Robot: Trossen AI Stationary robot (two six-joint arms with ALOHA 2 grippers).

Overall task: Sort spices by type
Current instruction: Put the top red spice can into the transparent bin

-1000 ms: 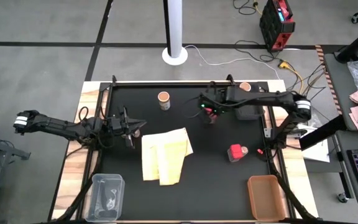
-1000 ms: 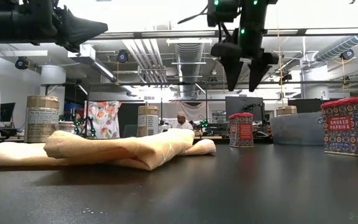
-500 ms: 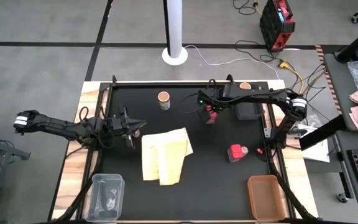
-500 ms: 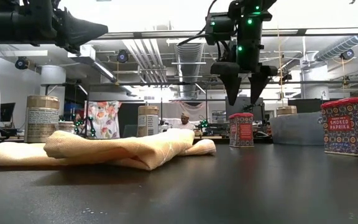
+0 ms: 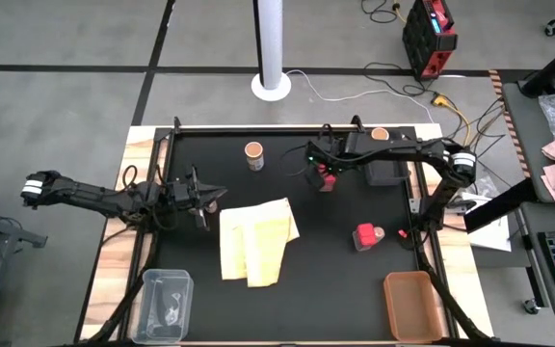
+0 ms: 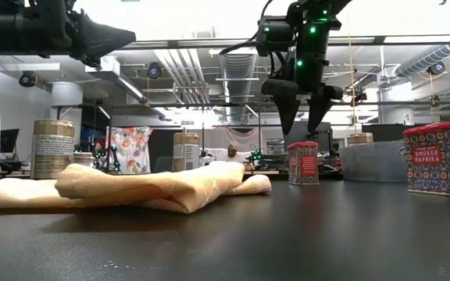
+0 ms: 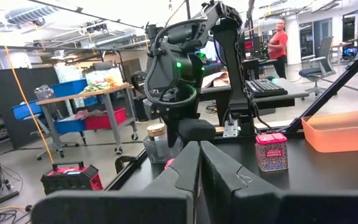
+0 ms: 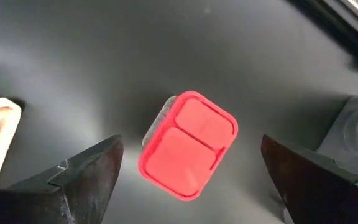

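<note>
Right gripper (image 5: 322,170) hangs wide open over the red tin (image 5: 327,179), upper centre of the overhead frame; nothing held. In its wrist view the tin (image 8: 188,145) sits between the two spread fingers (image 8: 86,171), lid up, top face a rounded rectangle with its long axis running diagonally, lower left to upper right of that frame.

Risk: the tin is skewed against the finger line, so closing as-is would likely land on corners rather than flat sides; it could twist, skid or tip. Squaring the wrist first looks wise.

Left gripper (image 5: 210,196) hovers shut and empty by the yellow cloth (image 5: 255,241), mid-left.

Farther out: a second red tin (image 5: 365,236) at centre right, a brown-topped jar (image 5: 253,154) upper centre, another jar (image 5: 380,135) at the top edge.
</note>
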